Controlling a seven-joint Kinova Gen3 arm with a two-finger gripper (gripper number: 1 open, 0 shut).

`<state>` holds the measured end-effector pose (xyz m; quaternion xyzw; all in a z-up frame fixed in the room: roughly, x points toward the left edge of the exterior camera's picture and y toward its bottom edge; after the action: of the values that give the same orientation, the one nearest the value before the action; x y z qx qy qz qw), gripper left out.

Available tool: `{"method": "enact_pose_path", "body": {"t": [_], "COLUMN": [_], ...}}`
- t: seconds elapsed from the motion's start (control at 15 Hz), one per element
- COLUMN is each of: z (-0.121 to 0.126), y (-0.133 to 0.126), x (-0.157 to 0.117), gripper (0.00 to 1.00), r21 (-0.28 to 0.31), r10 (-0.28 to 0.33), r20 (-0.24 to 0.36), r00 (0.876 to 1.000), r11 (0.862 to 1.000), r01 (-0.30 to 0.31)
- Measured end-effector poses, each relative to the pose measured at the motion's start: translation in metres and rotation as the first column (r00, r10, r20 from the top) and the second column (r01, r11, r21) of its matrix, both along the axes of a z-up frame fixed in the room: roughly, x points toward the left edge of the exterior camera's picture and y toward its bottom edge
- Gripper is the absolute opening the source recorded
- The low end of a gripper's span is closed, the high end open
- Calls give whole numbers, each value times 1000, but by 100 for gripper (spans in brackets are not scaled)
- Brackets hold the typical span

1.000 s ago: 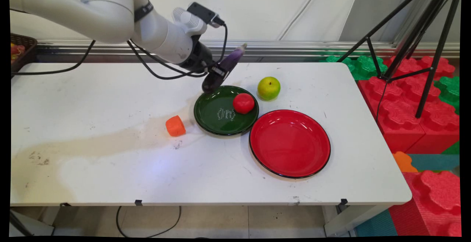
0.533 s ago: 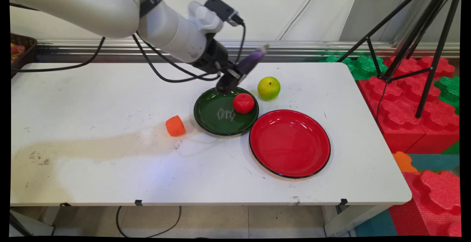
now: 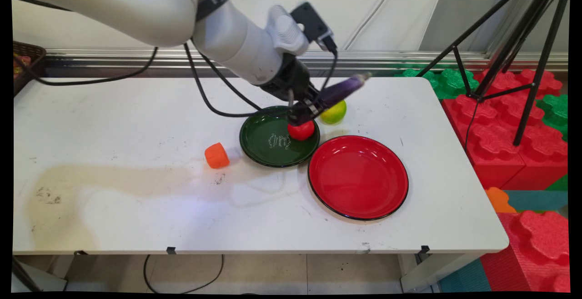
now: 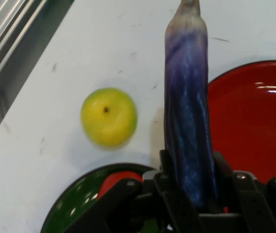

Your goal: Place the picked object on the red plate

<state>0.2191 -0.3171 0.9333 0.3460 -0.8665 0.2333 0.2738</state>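
White tabletop point(image 3: 136, 122) fills most of the main view, backed by a pale wall with a metal rail along its foot. Off the table's right end stand red and green foam blocks point(image 3: 504, 122) and the black legs of a tripod point(image 3: 523, 62).

Coming in from the upper left, the arm reaches over the middle of the table, and its gripper point(image 3: 313, 106) point(image 4: 191, 194) is closed on a purple eggplant point(image 3: 341, 91) point(image 4: 188, 111). The fingers clamp it near its thicker end, and the rest of it sticks out past them, slanting up toward the table's far right. It hangs in the air, clear of the table.

Just under the gripper sits a red tomato point(image 3: 301, 131) point(image 4: 116, 182) on the right part of a green plate point(image 3: 263, 137) point(image 4: 72, 206). A yellow-green apple point(image 3: 334, 112) point(image 4: 108, 116) lies on the table just beyond that plate, partly behind the eggplant in the main view. A larger red plate point(image 3: 358, 177) point(image 4: 254, 121) lies right beside the green one, nearer the camera and to the right; whether the rims touch cannot be told.

Left of the green plate, near but apart from it, lies a small orange piece point(image 3: 217, 155). A dark basket point(image 3: 25, 60) shows at the far left edge.
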Motion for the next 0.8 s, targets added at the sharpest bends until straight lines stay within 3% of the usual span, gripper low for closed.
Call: {"method": "enact_pose_path", "body": {"t": [0.2,0.47,0.73,0.8], "z": [1,-2,-13,-16], "y": [0,-6,-19,-22], "x": [-16,-36,-55,-58], "gripper": [0,0,0,0], "r21": [-17,-28,-11,-6], "r10": [-102,-244,-373,-390], "r20": [62,165,259,270], "r00": [993,956,891,880], "r11": [995,967,921,913], "r01": [103,252,389,407]}}
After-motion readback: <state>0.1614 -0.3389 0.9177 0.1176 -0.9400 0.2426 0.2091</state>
